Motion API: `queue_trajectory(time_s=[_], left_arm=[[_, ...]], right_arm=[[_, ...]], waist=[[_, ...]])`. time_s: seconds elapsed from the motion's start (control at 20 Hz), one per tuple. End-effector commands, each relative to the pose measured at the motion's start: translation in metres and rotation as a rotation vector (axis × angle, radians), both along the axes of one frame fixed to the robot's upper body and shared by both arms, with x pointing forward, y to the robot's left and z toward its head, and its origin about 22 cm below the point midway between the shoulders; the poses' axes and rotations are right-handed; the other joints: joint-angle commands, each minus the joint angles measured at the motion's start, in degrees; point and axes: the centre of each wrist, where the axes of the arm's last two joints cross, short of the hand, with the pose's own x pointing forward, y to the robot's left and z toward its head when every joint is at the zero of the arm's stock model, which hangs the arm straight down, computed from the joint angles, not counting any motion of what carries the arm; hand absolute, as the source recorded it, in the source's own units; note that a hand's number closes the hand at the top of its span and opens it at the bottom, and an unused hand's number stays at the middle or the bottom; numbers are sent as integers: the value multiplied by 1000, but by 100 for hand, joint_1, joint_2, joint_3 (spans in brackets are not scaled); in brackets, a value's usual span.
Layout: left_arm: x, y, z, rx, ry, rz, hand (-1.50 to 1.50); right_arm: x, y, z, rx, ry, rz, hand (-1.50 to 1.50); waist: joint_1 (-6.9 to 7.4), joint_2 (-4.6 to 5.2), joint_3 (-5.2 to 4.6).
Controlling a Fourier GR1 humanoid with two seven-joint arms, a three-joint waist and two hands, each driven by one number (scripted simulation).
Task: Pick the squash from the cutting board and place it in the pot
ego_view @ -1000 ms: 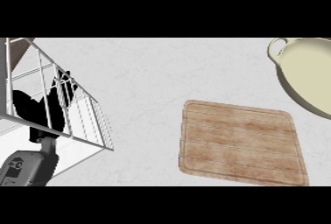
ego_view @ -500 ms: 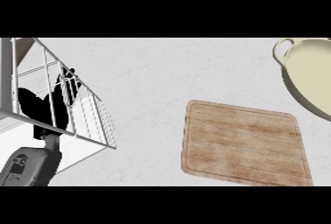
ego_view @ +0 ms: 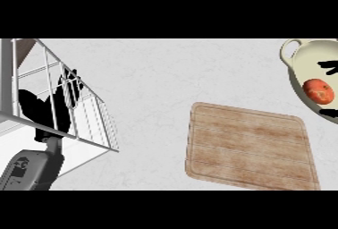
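A round orange-red squash point(ego_view: 318, 91) lies inside the cream pot point(ego_view: 295, 67) at the right edge. Black fingers point(ego_view: 328, 67) of my right hand show just above the squash, and another dark part lies just below it. Neither touches the squash, and the rest of that hand is cut off by the edge. The wooden cutting board point(ego_view: 247, 145) lies bare at the lower right, below the pot. My left hand point(ego_view: 46, 107) rests open at the left, fingers up, behind a white wire rack.
The white wire rack point(ego_view: 79, 107) stands at the left edge, with my left forearm point(ego_view: 30, 167) beneath it. Pale counter top point(ego_view: 165, 89) stretches between the rack and the board.
The squash and parts of my right hand now show in the pot, which looked empty before. The whole view has hardly slid, and the pot sits about where it did. The left hand stays put.
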Motion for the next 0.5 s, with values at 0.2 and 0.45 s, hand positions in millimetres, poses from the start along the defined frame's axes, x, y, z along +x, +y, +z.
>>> queue_trajectory(time_s=[0.2, 0.45], left_arm=[[4, -9, 29, 4, -153, -36, 0], [8, -10, 24, -1, -159, -40, 0]], right_arm=[[14, 5, 2, 409, 45, 138, -150], [16, -8, 22, 562, 45, 89, -150]], waist=[[-126, -125, 87], [-114, -37, 94]])
